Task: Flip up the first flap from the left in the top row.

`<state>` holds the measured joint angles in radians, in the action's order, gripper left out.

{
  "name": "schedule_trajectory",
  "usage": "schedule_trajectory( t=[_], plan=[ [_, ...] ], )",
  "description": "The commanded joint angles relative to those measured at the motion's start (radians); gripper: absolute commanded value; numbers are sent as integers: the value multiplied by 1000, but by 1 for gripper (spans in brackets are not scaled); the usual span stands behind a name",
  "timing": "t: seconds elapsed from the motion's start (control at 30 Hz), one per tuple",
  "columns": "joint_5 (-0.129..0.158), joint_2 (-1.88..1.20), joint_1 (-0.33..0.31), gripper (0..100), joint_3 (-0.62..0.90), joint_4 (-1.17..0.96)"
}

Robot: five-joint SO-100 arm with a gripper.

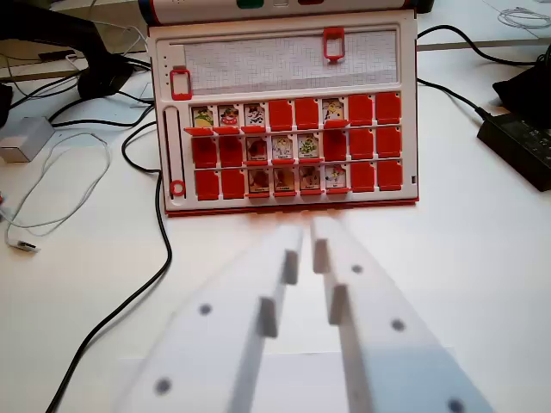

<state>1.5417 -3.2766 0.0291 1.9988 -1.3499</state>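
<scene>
A red and white flap board (284, 194) stands on the white table in the upper middle of the wrist view. It has three rows of small flaps. The first flap from the left in the top row (203, 117) shows a picture card, as do the two beside it; further along that row several flaps show plain red. My gripper (308, 231) reaches up from the bottom of the view, its two white fingers (284, 258) meeting at the tips just short of the board's front edge. Nothing is between them, and they do not touch the board.
A black cable (159, 258) runs down the table left of the board. A white adapter (24, 138) with a white cable lies at the far left. A black power brick (521, 142) sits at the right edge. Dark gear is at the top left.
</scene>
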Motion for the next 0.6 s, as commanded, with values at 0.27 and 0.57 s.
schedule_trajectory(
  t=[0.27,0.57],
  plan=[
    [3,3,-5,1,-17,6],
    [3,3,-5,1,-9,25]
  ],
)
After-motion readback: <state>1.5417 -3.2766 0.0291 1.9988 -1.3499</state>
